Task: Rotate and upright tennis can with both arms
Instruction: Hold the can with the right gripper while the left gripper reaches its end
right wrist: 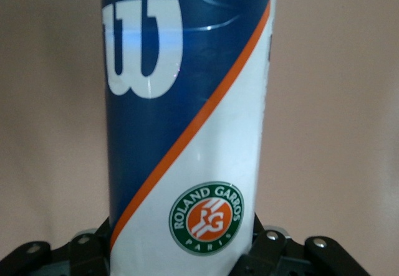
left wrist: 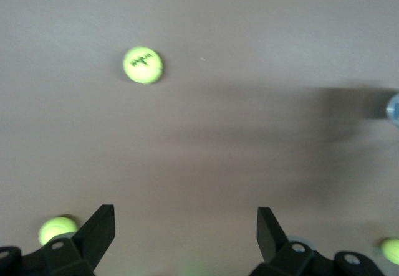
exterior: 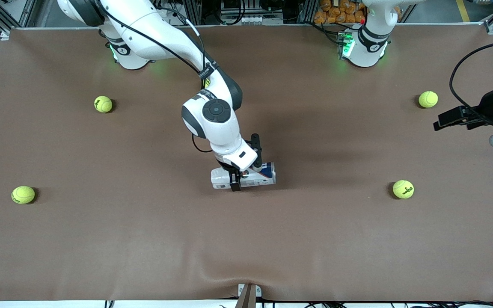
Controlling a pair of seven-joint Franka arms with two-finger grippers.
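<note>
The tennis can (exterior: pixel 260 174) is held on its side in the air above the middle of the table, its navy end toward the left arm's end of the table. My right gripper (exterior: pixel 239 176) holds the can's white half, one finger (exterior: pixel 234 183) on each side, shut on it. In the right wrist view the can (right wrist: pixel 187 120) fills the space between the jaws, showing the white "W" and a Roland Garros badge. My left gripper (exterior: pixel 440 121) moves open and empty above the table at the left arm's end; its fingers (left wrist: pixel 100 226) stand wide apart over bare mat.
Several yellow-green tennis balls lie about: two at the right arm's end (exterior: pixel 103 104) (exterior: pixel 23 194), two at the left arm's end (exterior: pixel 428 99) (exterior: pixel 403 189). The left wrist view shows one ball (left wrist: pixel 143 65) ahead and another (left wrist: pixel 57 229) by a finger.
</note>
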